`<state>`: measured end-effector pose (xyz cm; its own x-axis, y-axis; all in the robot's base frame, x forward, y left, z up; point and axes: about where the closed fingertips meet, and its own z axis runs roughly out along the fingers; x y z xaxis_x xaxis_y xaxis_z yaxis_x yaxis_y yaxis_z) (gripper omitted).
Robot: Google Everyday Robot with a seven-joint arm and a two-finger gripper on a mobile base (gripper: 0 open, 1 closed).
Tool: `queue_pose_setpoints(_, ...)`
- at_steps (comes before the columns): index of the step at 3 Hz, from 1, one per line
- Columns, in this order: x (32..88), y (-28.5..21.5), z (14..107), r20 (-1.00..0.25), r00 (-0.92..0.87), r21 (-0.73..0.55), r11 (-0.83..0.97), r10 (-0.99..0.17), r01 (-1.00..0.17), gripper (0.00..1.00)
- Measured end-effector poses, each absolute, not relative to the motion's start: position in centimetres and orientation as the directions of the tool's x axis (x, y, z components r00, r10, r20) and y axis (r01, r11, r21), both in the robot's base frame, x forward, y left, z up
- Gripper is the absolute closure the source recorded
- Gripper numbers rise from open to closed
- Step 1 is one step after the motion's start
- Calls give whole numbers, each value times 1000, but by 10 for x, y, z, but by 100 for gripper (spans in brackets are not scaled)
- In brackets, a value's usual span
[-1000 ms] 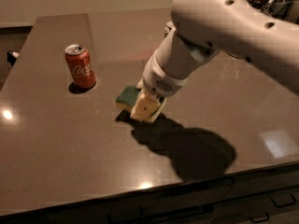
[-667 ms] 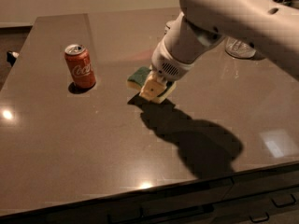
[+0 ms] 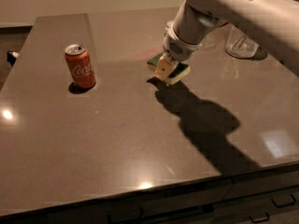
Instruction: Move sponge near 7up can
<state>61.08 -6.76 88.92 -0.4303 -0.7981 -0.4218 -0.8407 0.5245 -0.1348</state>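
Note:
My gripper (image 3: 165, 72) is shut on the sponge (image 3: 180, 73) and holds it just above the dark tabletop, near the middle toward the back. The sponge's green top shows to the left of the fingers and its pale yellow foam to the right. A clear container (image 3: 243, 46) stands at the back right. Its top is hidden behind my arm. The sponge is about a can's length or two to its left.
A red Coca-Cola can (image 3: 80, 66) stands upright at the left of the table (image 3: 117, 139). My white arm crosses the top right and casts a large shadow on the table. Drawer fronts (image 3: 261, 204) run below the front edge.
My gripper has carried the sponge toward the back right, away from the Coca-Cola can and closer to the clear container. The Coca-Cola can has not moved.

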Motion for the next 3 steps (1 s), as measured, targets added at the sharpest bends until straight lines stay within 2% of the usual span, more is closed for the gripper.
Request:
queue_pose_setpoints(1, 641, -86, 878, -383, -497, -138, 581, -778, -803, 100)
queue_pose_setpoints(2, 662, -108, 867, -363, -546, -121, 619, -755, -776, 82)
queue_pose_setpoints(3, 673, -123, 861, -364, -561, -96, 629, -744, -771, 59)
